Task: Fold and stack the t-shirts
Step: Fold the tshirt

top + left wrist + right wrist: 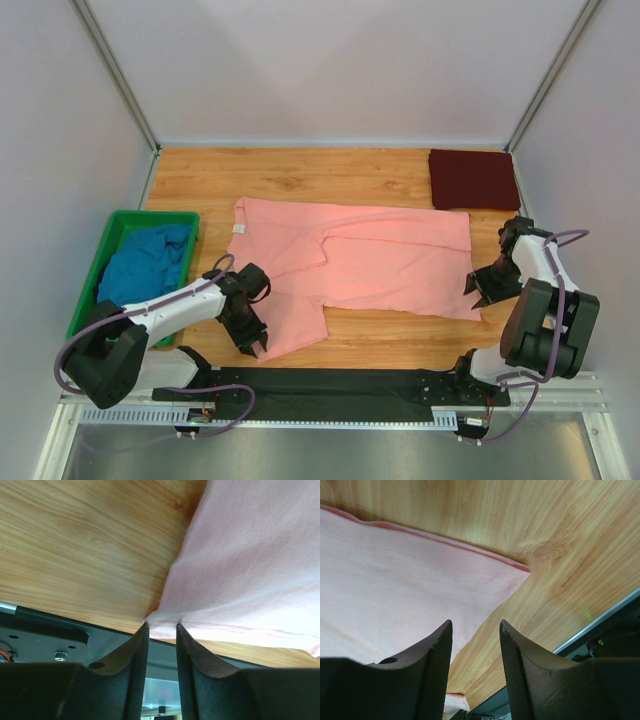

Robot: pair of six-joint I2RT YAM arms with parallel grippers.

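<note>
Left gripper [256, 345] fingers, nearest the viewer, stand partly apart, unclamped; the near corner of the salmon-pink t-shirt [385, 265], at its 7 o'clock, touches their tips. This shirt lies flat mid-table, partly folded, with bare wood of the table [300, 175] along its 12 and 6 o'clock edges. Right gripper [478, 290], jaws apart, stands over the 4 o'clock corner. Folded maroon t-shirt [472, 178] lies at 1 o'clock; teal-blue t-shirt [145, 265] sits in the green bin [155, 214] at 9 o'clock.

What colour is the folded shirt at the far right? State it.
The folded shirt is dark maroon; top view.
</note>
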